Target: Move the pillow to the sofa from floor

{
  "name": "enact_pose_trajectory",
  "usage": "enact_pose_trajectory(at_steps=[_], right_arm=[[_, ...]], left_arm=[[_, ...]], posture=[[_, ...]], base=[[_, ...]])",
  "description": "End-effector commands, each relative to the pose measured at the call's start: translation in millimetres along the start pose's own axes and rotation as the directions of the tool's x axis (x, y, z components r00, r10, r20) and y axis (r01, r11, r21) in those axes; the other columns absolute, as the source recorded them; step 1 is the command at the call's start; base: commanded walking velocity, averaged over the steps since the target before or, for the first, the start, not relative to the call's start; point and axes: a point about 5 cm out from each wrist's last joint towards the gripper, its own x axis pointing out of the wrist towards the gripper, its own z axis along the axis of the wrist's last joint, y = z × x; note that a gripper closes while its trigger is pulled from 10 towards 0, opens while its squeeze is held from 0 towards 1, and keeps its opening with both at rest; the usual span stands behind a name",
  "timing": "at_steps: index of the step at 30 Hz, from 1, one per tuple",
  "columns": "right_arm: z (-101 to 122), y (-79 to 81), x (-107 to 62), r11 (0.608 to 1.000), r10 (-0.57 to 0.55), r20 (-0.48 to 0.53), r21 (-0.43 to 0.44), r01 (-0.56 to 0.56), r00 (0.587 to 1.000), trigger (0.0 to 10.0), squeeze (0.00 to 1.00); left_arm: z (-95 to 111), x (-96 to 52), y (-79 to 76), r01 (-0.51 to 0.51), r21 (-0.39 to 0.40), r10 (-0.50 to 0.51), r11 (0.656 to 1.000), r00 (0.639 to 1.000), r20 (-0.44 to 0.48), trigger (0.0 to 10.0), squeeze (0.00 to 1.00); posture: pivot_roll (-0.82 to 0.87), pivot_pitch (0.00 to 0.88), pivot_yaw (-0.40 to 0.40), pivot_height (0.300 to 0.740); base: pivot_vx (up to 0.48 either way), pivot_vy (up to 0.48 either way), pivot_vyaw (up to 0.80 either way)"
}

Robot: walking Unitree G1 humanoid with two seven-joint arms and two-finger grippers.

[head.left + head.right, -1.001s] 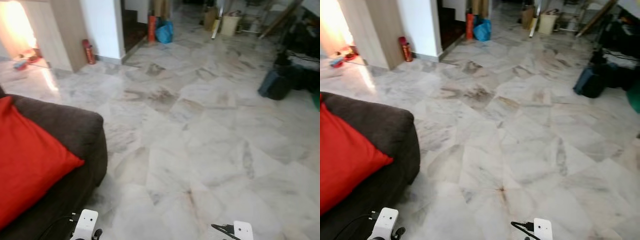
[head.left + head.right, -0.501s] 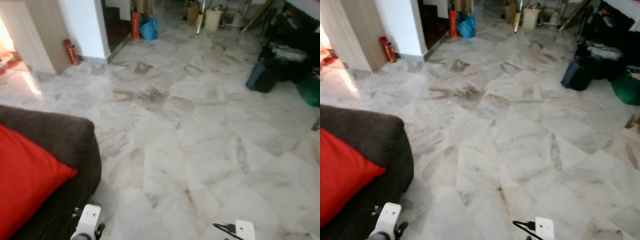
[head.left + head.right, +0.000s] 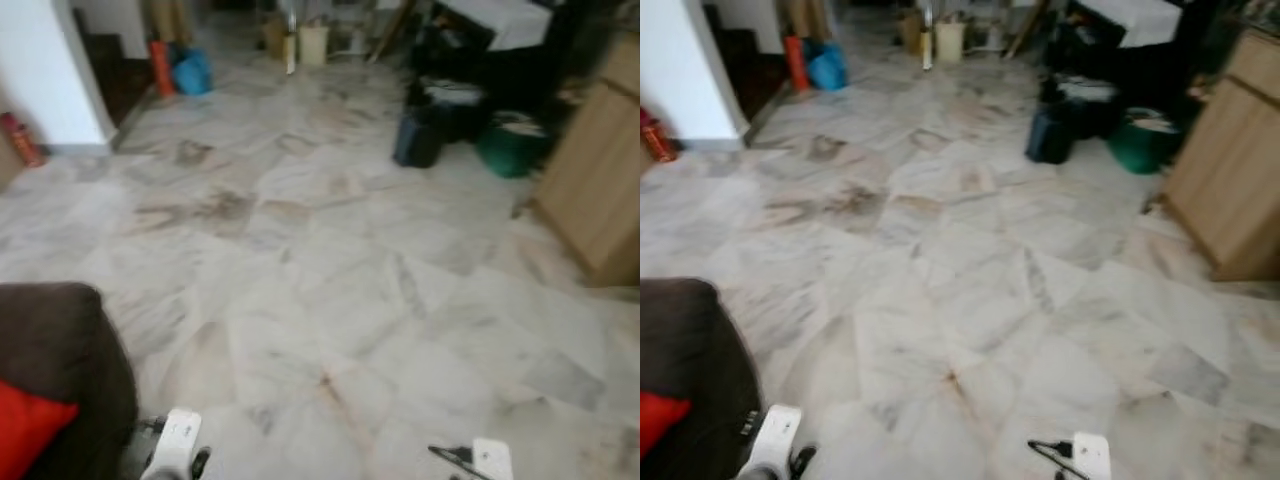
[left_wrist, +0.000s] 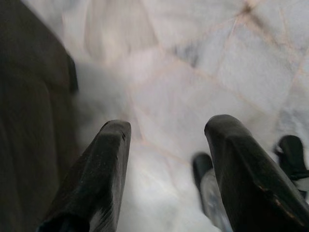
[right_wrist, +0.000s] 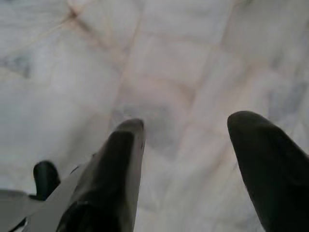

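A red pillow (image 3: 22,428) lies on the dark brown sofa (image 3: 60,360) at the lower left, only its corner in sight. My left gripper (image 4: 166,133) hangs open over the marble floor, close beside the sofa's dark side (image 4: 29,111). My right gripper (image 5: 186,128) also hangs open over bare floor, with nothing between its fingers. The white wrist housings of both arms (image 3: 175,440) (image 3: 490,458) peek in at the bottom of the head views.
Marble floor (image 3: 330,250) stretches ahead. A wooden cabinet (image 3: 600,170) stands at the right. Dark bags (image 3: 420,135) and a green bag (image 3: 510,145) lie at the back, with a blue bag (image 3: 190,72), an orange cylinder (image 3: 160,65) and a red extinguisher (image 3: 22,140) by the white wall.
The camera has turned right: the sofa and red pillow slid almost out at the left, and the wooden cabinet and bags came into view at the right. Both arms still hang low.
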Motion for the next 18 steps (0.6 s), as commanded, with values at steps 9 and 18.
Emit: enact_pose_trajectory(at_steps=[9,18], right_arm=[[5.2,-11.9,0.1,0.998,-0.004,0.025,-0.068,0.006,1.0,10.0,0.0],[4.5,-6.5,0.0,0.999,0.006,0.033,-0.048,-0.005,0.999,10.0,0.0]], left_arm=[[-4.8,0.6,-8.6,-0.046,-0.144,0.038,0.988,0.998,-0.054,10.0,0.0],[-0.2,2.0,-5.7,-0.031,-0.131,0.024,0.991,0.998,-0.049,10.0,0.0]], posture=[[0.02,0.0,-0.06,0.74],[0.02,0.0,-0.014,0.74]], base=[[0.0,0.0,0.0],[0.0,0.0,0.0]])
